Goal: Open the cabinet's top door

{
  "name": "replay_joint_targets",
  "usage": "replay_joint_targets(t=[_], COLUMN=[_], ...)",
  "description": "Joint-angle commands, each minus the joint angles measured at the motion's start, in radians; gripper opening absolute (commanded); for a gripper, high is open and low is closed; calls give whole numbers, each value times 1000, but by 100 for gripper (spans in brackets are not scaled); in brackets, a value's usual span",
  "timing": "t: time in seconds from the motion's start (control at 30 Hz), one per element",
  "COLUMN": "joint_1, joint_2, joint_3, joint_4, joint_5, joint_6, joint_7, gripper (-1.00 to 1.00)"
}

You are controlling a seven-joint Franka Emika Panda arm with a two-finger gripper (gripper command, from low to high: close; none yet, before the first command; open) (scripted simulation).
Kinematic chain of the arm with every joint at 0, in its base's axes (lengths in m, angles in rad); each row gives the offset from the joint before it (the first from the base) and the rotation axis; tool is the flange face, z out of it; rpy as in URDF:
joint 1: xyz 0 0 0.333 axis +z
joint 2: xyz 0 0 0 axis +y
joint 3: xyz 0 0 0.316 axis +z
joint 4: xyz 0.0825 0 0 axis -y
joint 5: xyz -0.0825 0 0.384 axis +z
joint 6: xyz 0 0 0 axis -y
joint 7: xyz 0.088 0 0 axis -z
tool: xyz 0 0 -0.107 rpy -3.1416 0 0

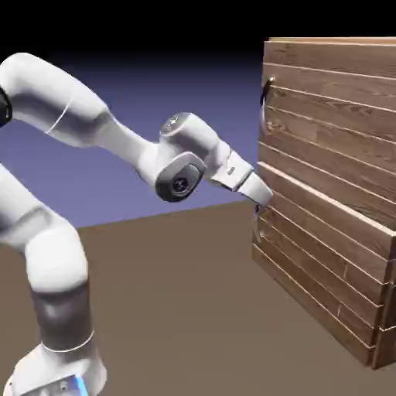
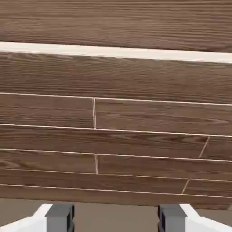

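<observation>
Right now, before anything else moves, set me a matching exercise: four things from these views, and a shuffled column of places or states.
Things:
1. top door
2. top door's handle
3. lower door
4. gripper

Places or states:
A. near the upper panel's edge on the robot's side, dark and curved
B. open, fingertips apart at the hand view's bottom edge
C. closed, the taller upper panel of planks
D. beneath the wide pale seam, the shorter plank panel

Pairs: 1-C, 2-A, 3-D, 4-B
</observation>
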Motion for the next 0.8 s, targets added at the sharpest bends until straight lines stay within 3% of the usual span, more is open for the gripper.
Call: replay_joint_targets(t=[0.0,0.77], joint_1=[-23,-550], joint_2=[-10,-248], joint_3=[26,622], joint_4=[16,395], joint_5=[44,1044], joint_6=[2,42], joint_7=[-22,-536], gripper=[0,0])
